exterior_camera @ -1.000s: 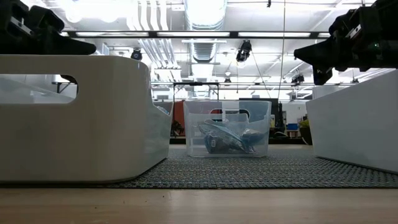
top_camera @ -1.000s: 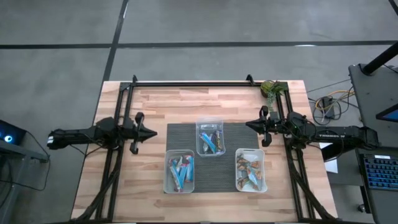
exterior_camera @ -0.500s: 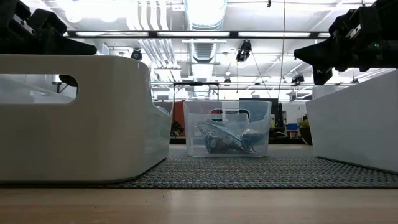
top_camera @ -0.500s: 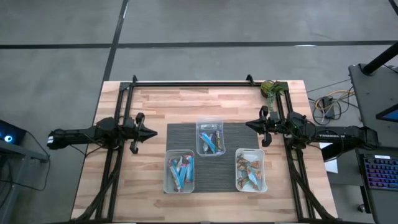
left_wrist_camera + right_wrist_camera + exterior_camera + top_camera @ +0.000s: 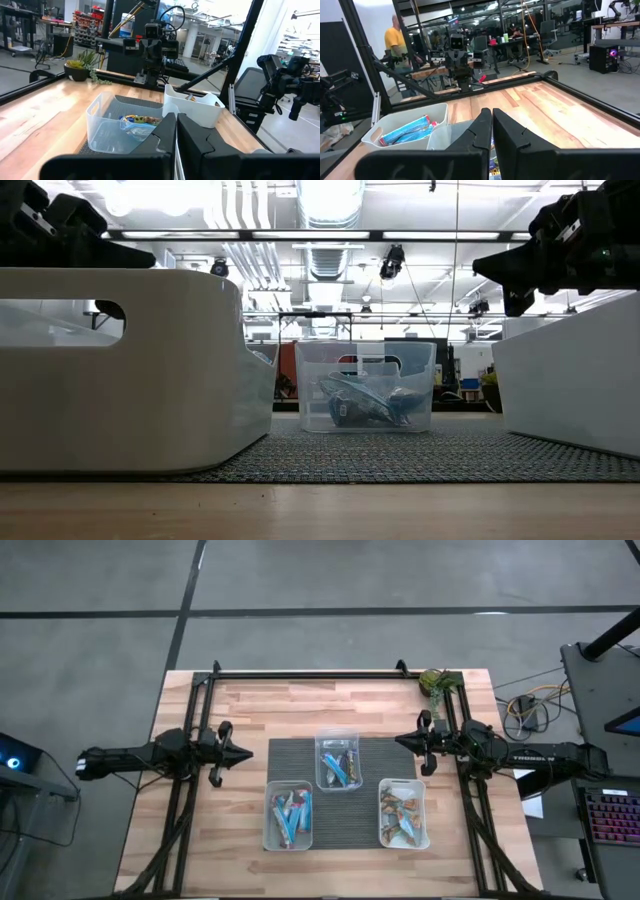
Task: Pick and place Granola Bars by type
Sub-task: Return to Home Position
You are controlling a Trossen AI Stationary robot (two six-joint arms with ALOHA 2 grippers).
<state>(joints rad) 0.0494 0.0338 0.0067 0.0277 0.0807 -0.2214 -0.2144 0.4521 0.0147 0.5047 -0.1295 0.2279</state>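
Nothing has moved since a moment ago. Your two arms and all three tubs sit just where they were.

The left claw [image 5: 240,753] hangs over bare wood near the left edge of the desk [image 5: 250,710]. Its fingers are pressed together with nothing in them. The right claw [image 5: 400,741] hangs near the right edge, and it is closed and empty too. Both point in at the dark mat [image 5: 290,762] in the middle of the desk.

The Granola Bars [image 5: 290,815] all lie in the tubs on that mat. From the low camera, the white walls of the left tub [image 5: 130,370] and the right tub [image 5: 570,380] hide their bars, and both tubs are cut off at the sides. Only the clear middle tub [image 5: 365,402] shows its bars.

From above, the blue bars in the left tub mostly point their long way from the edge with the green plant [image 5: 434,683] to the edge across from it. The bars in the middle tub lie slanted. The tan ones in the right tub are a heap, and you cannot tell which way they point.
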